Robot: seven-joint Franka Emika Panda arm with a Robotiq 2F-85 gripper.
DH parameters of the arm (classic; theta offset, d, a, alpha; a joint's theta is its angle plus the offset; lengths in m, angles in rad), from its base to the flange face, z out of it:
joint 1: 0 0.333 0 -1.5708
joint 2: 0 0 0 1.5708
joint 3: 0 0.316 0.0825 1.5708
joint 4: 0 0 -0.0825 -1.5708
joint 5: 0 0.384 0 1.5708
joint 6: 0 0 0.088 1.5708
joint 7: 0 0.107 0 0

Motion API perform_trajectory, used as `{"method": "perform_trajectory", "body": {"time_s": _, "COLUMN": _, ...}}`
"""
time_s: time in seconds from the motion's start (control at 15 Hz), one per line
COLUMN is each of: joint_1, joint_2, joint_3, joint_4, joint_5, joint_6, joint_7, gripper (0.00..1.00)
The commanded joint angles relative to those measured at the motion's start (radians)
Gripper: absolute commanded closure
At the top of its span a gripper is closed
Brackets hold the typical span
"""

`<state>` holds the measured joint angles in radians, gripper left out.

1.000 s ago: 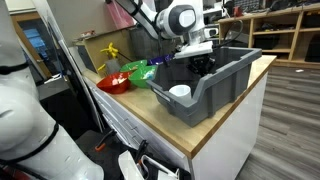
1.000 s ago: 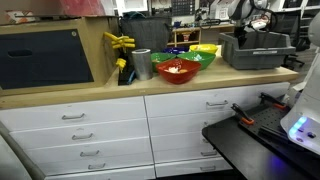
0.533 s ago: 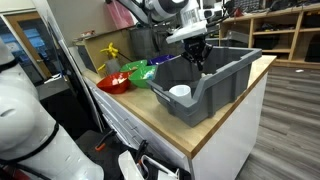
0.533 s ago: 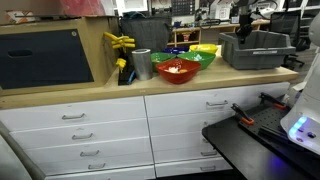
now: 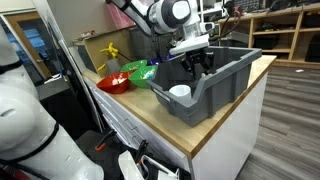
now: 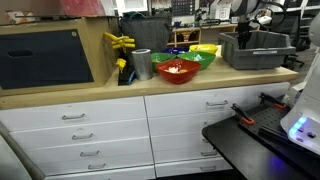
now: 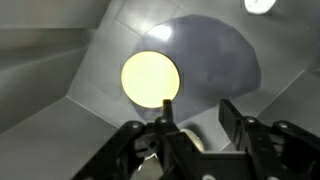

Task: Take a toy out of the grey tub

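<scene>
The grey tub (image 5: 225,85) stands at the end of the wooden counter and shows in both exterior views (image 6: 262,52). My gripper (image 5: 201,63) reaches down inside it. In the wrist view the gripper (image 7: 197,106) is open: its two black fingers stand apart. A round pale yellow toy (image 7: 150,78) lies on the floor just ahead of the left finger. A small pale object (image 7: 193,141) peeks out from under the gripper body. A white round toy (image 5: 180,92) rests by the tub's dipped end.
A red bowl (image 5: 113,82) and a green bowl (image 5: 140,72) sit on the counter beside the tub. A metal cup (image 6: 141,64) and a yellow toy (image 6: 120,42) stand further along. The counter's edge (image 5: 215,135) runs close under the tub.
The gripper has risen a little and is still inside the tub. Its jaws now stand apart.
</scene>
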<state>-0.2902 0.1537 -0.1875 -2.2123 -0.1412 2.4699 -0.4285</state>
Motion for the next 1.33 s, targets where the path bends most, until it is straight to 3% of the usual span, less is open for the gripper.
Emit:
{"method": "perform_trajectory", "body": {"time_s": 0.0, "joint_1": 0.009, "joint_2": 0.065, "joint_3": 0.019, "joint_4": 0.018, "joint_5": 0.045, "joint_6": 0.084, "joint_7": -0.042, "gripper": 0.16}}
{"method": "perform_trajectory", "body": {"time_s": 0.13, "joint_1": 0.008, "joint_2": 0.096, "joint_3": 0.039, "joint_4": 0.030, "joint_5": 0.056, "joint_6": 0.123, "joint_7": -0.052, "gripper": 0.01}}
{"method": "perform_trajectory", "body": {"time_s": 0.2, "joint_1": 0.007, "joint_2": 0.110, "joint_3": 0.049, "joint_4": 0.034, "joint_5": 0.061, "joint_6": 0.144, "joint_7": -0.055, "gripper": 0.20}}
{"method": "perform_trajectory", "body": {"time_s": 0.27, "joint_1": 0.005, "joint_2": 0.123, "joint_3": 0.057, "joint_4": 0.036, "joint_5": 0.062, "joint_6": 0.169, "joint_7": -0.061, "gripper": 0.32}}
{"method": "perform_trajectory", "body": {"time_s": 0.87, "joint_1": -0.011, "joint_2": 0.140, "joint_3": 0.086, "joint_4": 0.010, "joint_5": 0.033, "joint_6": 0.278, "joint_7": -0.137, "gripper": 0.99}}
{"method": "perform_trajectory", "body": {"time_s": 1.27, "joint_1": -0.010, "joint_2": 0.127, "joint_3": 0.080, "joint_4": -0.019, "joint_5": 0.015, "joint_6": 0.306, "joint_7": -0.149, "gripper": 1.00}}
